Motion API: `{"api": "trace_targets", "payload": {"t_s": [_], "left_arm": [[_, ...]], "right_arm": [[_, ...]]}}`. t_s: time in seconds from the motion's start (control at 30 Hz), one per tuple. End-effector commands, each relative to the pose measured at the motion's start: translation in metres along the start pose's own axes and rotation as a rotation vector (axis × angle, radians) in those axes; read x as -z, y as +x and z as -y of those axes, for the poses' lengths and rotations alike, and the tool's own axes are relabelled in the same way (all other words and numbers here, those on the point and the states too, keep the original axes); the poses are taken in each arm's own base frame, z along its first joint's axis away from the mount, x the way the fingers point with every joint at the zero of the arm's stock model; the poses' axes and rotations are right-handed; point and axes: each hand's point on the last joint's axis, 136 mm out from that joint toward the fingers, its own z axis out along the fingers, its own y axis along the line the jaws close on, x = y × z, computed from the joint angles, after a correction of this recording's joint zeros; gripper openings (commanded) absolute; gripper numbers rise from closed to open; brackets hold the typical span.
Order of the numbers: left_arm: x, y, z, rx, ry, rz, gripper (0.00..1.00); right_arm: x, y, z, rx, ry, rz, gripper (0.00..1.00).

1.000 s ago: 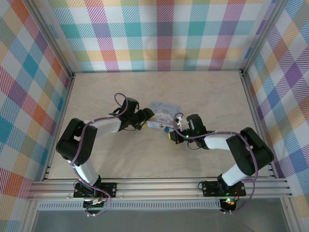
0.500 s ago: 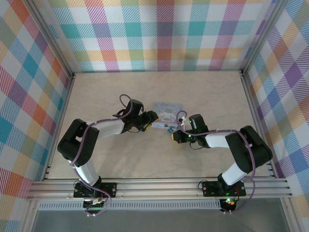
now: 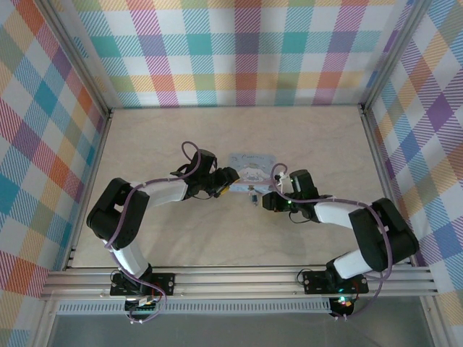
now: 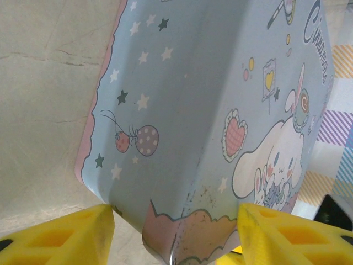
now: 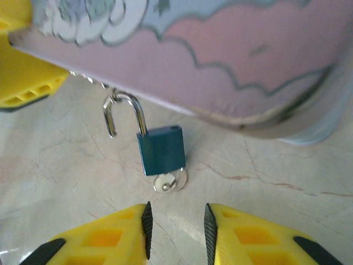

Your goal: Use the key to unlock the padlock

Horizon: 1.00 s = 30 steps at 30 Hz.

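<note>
The padlock (image 5: 161,150), a small dark blue-teal block, lies on the table under the edge of the light-blue cartoon tin (image 5: 220,61). Its thin shackle (image 5: 126,110) is swung open, one leg free, and hooks into the tin's edge. The key (image 5: 171,181) sticks out of the padlock's bottom, showing a round silver head. My right gripper (image 5: 176,212) is open just short of the key and touches nothing. My left gripper (image 4: 176,216) clamps the tin's (image 4: 209,110) near corner between its yellow fingers (image 4: 60,237). From the top camera, the padlock (image 3: 253,194) is a speck between both grippers.
The tin (image 3: 251,168) sits mid-table, with the left gripper (image 3: 227,181) at its left and the right gripper (image 3: 265,200) at its front. Checked walls close in the beige table (image 3: 325,137), which has open room at the back and at both sides.
The right gripper has pulled back from the padlock and its arm has swung to the right. The left gripper and the tin shifted slightly right, then held still.
</note>
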Motion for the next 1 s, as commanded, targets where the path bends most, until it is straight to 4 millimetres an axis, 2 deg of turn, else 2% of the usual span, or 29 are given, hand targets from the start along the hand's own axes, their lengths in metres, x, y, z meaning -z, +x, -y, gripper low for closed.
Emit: {"api": "trace_targets", "payload": {"t_s": [0.0, 0.13, 0.23, 0.57, 0.7, 0.97], "left_arm": [[0.003, 0.003, 0.004, -0.034, -0.017, -0.013, 0.60], [0.001, 0.004, 0.004, -0.030, -0.014, -0.020, 0.60], [0.001, 0.004, 0.003, -0.029, -0.016, -0.019, 0.59], [0.000, 0.011, 0.003, -0.028, -0.012, -0.044, 0.59], [0.002, 0.012, 0.001, -0.024, -0.016, -0.039, 0.58], [0.003, 0.014, 0.002, -0.025, -0.011, -0.040, 0.58]], "right_arm": [[0.011, -0.007, 0.000, 0.017, -0.013, 0.036, 0.38], [0.021, -0.030, -0.013, 0.039, -0.090, 0.099, 0.45], [0.019, -0.042, -0.019, 0.044, -0.127, 0.109, 0.49], [0.004, -0.076, -0.017, 0.108, -0.151, 0.151, 0.53], [0.001, -0.088, -0.017, 0.136, -0.171, 0.169, 0.55], [-0.006, -0.099, -0.016, 0.163, -0.214, 0.193, 0.58]]}}
